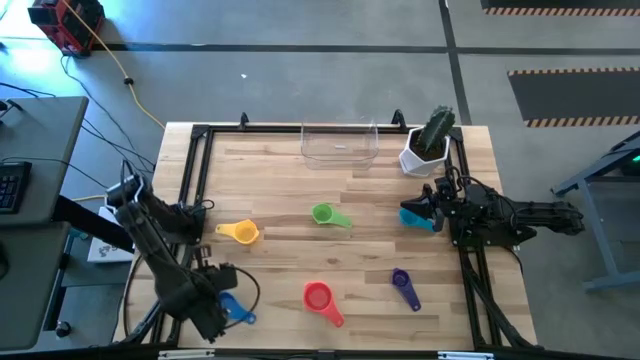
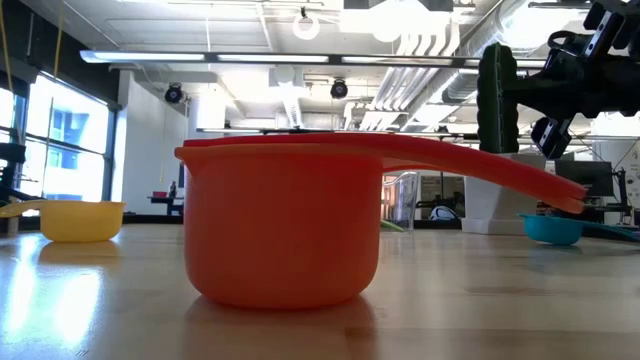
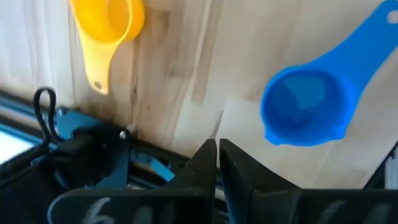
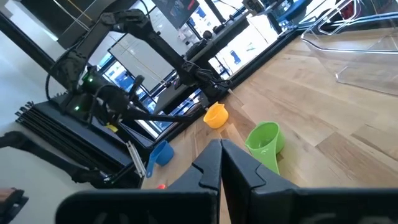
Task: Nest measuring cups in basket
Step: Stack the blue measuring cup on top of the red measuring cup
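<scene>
The left hand (image 3: 217,163) is seen raised above the near left corner of the worktop (image 1: 290,190), just beside the blue cup (image 1: 234,309). Its fingers are pressed together and nothing is held. The right hand (image 4: 220,163) is kept at the right edge, by the teal cup (image 1: 415,217), clenched and empty too. The clear basket (image 1: 340,143) is placed at the far edge, beside the cactus pot (image 1: 422,150). The yellow cup (image 1: 239,232), green cup (image 1: 326,214), red cup (image 1: 320,298) and purple cup (image 1: 403,284) are spread apart on the wood.
</scene>
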Controlling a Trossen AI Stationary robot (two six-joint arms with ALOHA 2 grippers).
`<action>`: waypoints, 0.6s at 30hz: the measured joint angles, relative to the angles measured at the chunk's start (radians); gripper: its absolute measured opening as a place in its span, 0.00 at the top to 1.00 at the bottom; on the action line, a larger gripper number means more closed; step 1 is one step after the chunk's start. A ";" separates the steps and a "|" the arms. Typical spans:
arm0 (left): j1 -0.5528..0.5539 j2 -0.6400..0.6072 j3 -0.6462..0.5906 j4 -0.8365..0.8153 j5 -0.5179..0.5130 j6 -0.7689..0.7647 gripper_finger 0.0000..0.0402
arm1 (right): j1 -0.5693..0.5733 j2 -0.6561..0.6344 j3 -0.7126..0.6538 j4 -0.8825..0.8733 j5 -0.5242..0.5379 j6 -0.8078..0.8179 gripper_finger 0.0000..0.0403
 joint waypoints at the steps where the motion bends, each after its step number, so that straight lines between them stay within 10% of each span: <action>1: -0.001 -0.011 -0.013 0.001 0.015 -0.006 0.97 | 0.000 0.000 0.000 0.000 0.000 0.000 1.00; 18: -0.001 -0.064 -0.127 0.095 0.053 -0.015 0.76 | 0.000 0.000 0.000 0.000 0.000 0.000 1.00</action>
